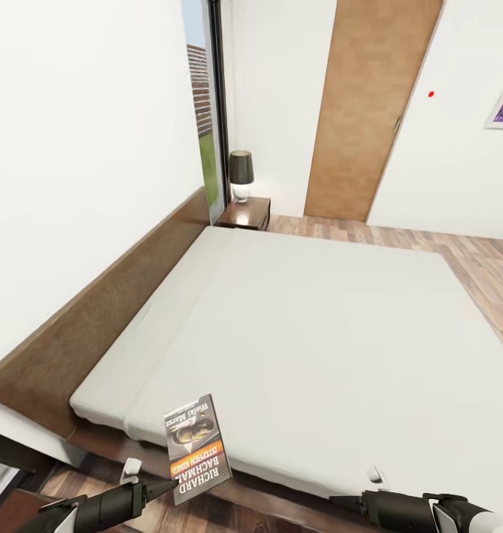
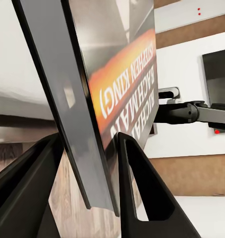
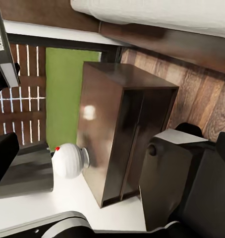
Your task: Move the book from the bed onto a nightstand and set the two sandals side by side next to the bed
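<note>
- White walls enclose the bedroom [image 1: 74, 148], with a wood-plank floor [image 1: 466, 252], a brown door [image 1: 370, 104] on the far wall and a tall window [image 1: 206, 104] onto grass and a slatted fence.
- The bed [image 1: 318, 318] spreads across the head view, its white mattress bare and its brown headboard [image 1: 96, 318] running along the wall.
- At the far end of the headboard stands a nightstand [image 1: 244, 213] carrying a lamp [image 1: 241, 176] with a dark shade.
- The left gripper [image 1: 159, 485] sits at the near edge of the bed, its jaws closed on the book [image 1: 196, 446], which stands raised and tilted above the bed's near edge.
- The left wrist view shows the book [image 2: 92, 104] pinched edge-on between the two dark fingers [image 2: 142, 193], orange band and lettering facing out.
- The right gripper [image 1: 348, 503] hangs low near the bed's wooden frame; I cannot tell how far its jaws are parted.
- The right wrist view shows a glossy dark-brown nightstand [image 3: 122, 134] beside a white-based lamp [image 3: 68, 161], with the bed frame [image 3: 162, 39] nearby.
</note>
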Tool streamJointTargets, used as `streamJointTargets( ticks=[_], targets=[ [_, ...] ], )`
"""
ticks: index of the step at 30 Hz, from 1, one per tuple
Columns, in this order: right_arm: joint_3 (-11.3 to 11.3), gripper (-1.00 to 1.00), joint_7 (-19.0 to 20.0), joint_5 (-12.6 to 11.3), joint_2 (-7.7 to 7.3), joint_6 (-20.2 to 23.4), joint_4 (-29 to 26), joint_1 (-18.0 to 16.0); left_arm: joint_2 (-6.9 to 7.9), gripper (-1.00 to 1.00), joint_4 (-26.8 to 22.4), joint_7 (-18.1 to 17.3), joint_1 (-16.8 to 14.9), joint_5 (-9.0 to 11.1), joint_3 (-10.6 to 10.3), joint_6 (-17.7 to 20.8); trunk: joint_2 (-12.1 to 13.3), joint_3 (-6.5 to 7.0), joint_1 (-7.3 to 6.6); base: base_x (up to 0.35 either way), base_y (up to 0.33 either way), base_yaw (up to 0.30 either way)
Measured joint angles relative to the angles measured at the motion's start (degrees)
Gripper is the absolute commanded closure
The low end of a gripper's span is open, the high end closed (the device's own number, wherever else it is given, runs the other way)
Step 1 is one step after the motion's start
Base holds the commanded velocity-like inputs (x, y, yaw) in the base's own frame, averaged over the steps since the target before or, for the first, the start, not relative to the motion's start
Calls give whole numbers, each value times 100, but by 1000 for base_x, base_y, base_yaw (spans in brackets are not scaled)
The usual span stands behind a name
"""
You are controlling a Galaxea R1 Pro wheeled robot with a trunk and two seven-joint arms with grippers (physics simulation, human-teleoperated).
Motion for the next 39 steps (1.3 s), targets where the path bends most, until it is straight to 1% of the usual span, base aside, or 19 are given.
streamJointTargets(
  ticks=[39],
  targets=[
    [0, -100, 0, 0, 0, 0, 0, 0, 0, 100, 0, 0, 0, 0, -1, 0, 1, 359, 0, 0, 0, 0]
  ],
)
